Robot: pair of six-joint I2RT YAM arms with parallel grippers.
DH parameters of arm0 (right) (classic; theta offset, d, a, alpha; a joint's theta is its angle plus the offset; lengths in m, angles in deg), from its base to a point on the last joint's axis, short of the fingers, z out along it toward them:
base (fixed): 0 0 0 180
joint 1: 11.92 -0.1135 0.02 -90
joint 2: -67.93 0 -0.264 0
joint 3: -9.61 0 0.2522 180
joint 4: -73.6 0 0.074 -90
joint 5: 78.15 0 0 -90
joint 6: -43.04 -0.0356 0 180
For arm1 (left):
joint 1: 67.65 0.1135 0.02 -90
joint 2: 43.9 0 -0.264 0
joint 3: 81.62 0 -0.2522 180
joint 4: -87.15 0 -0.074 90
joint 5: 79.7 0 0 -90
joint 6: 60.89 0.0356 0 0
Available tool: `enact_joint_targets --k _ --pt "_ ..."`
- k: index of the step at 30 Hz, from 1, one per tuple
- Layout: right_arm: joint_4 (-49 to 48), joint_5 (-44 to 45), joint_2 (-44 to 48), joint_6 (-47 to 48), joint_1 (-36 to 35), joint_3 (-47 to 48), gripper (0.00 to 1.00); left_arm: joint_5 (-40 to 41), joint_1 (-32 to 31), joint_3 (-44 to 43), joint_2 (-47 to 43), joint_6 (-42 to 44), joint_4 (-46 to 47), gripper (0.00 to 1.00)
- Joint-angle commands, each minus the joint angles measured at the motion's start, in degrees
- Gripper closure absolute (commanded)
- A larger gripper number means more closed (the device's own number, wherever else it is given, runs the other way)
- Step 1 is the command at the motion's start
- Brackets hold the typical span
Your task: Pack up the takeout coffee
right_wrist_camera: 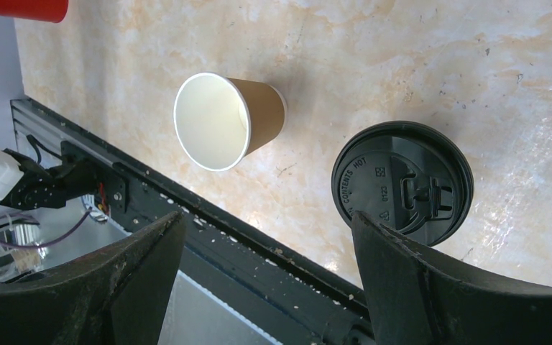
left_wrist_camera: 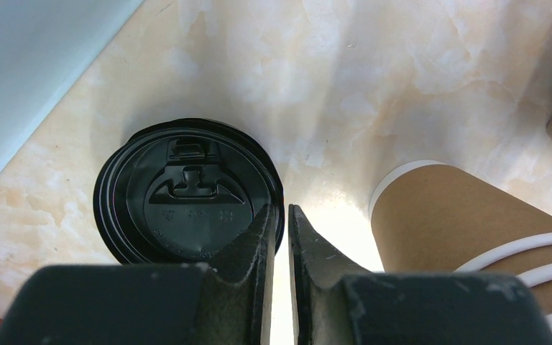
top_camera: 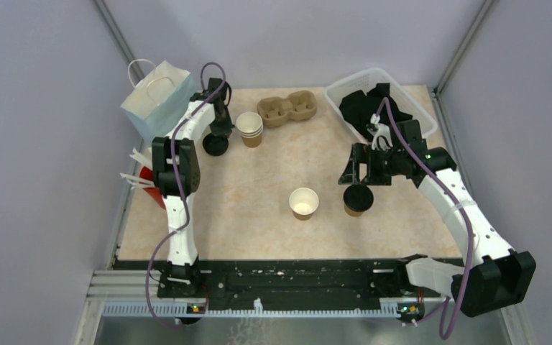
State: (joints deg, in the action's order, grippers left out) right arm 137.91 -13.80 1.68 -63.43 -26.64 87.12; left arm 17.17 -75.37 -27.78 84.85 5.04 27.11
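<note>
One kraft cup (top_camera: 357, 200) stands at mid right with a black lid (right_wrist_camera: 401, 181) on it. A second kraft cup (top_camera: 303, 203) stands open to its left, white inside (right_wrist_camera: 215, 122). My right gripper (top_camera: 360, 175) hovers just behind the lidded cup, jaws wide open and empty (right_wrist_camera: 267, 215), with its right fingertip over the lid's near edge. At the back left a stack of black lids (left_wrist_camera: 187, 190) lies on the table. My left gripper (top_camera: 219, 135) is over the stack's right edge, its jaws almost together (left_wrist_camera: 280, 210) with only a thin slit and nothing visibly between them.
A stack of kraft cups (top_camera: 249, 128) stands right of the lids. Behind it lies a two-hole cardboard carrier (top_camera: 287, 108). A pale paper bag (top_camera: 157, 97) stands at the back left and a clear bin (top_camera: 402, 90) of black items at the back right. A red cup (top_camera: 149, 188) of white sticks is at the left edge.
</note>
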Motion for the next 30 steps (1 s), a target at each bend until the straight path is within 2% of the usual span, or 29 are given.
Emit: enact_joint_targets --k 1,7,21,30 --pt "-1.6 -0.8 0.5 0.9 0.5 -0.1 0.14 0.1 0.3 -0.9 -3.2 0.1 1.9 0.82" --pt "-1.7 -0.9 0.5 0.9 0.5 -0.1 0.14 0.2 0.3 -1.1 -3.1 0.3 1.9 0.85" --pt "-1.7 -0.9 0.5 0.8 0.5 -0.1 0.14 -0.1 0.3 -1.7 -2.4 0.4 1.8 0.83" --pt "-1.8 -1.0 0.5 0.8 0.5 -0.2 0.15 -0.2 0.3 -2.2 -1.8 0.7 1.4 0.87"
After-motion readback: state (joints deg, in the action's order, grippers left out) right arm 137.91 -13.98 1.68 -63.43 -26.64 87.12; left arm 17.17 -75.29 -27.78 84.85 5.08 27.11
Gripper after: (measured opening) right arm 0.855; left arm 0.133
